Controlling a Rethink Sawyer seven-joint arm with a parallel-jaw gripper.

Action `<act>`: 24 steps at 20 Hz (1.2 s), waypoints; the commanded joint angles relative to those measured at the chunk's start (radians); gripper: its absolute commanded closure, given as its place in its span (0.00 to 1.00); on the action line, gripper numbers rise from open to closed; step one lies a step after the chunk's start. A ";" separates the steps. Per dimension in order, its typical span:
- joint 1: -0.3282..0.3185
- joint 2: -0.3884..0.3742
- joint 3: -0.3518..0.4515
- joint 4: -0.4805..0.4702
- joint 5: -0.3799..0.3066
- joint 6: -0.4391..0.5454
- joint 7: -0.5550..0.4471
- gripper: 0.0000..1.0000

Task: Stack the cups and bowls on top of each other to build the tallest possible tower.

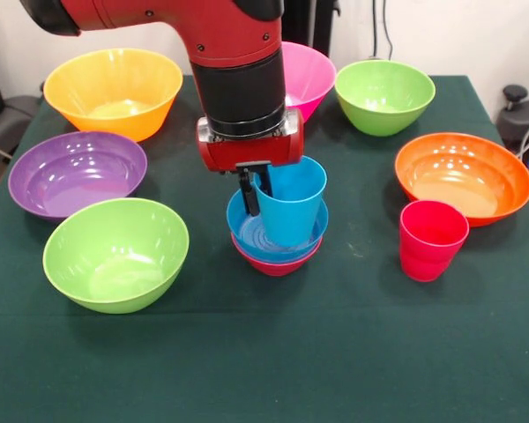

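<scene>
**Inspector:** Report what lies nearest the camera.

**Operator:** From my remote station, the nearest item is a lime green bowl [115, 254], upright on the green table [335, 352], at about eight o'clock from the tower.

**Inspector:** Where is the tower?

**Operator:** The tower [278, 231] stands near the table's centre. A small red bowl [277, 263] is at the bottom, a blue bowl [276, 233] nested in it, and the blue cup [291, 204] upright inside that, leaning slightly.

**Inspector:** The end effector?

**Operator:** The gripper [254, 189] hangs at the cup's rim, at the tower's ten o'clock. I see one dark finger [248, 196] against the cup's outer wall. The other is inside, and the gripper is closed on the cup's rim.

**Inspector:** Surroundings?

**Operator:** The red-pink cup [431, 239] stands upright at three o'clock, apart from the tower. The orange bowl [463, 175] is at two o'clock, just behind that cup. A second lime green bowl [384, 95] is at one o'clock, the pink bowl [307, 77] at twelve, partly hidden by the arm [238, 79]. The purple bowl [77, 173] sits at nine, the yellow-orange bowl [113, 91] at ten.
</scene>
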 commanded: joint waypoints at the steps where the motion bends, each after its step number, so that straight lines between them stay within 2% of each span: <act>1: -0.011 -0.001 0.003 0.077 -0.082 -0.044 -0.207 1.00; 9: -0.019 0.009 0.005 0.091 -0.098 -0.070 -0.202 1.00; 24: -0.027 0.040 0.010 0.050 -0.110 -0.082 -0.239 1.00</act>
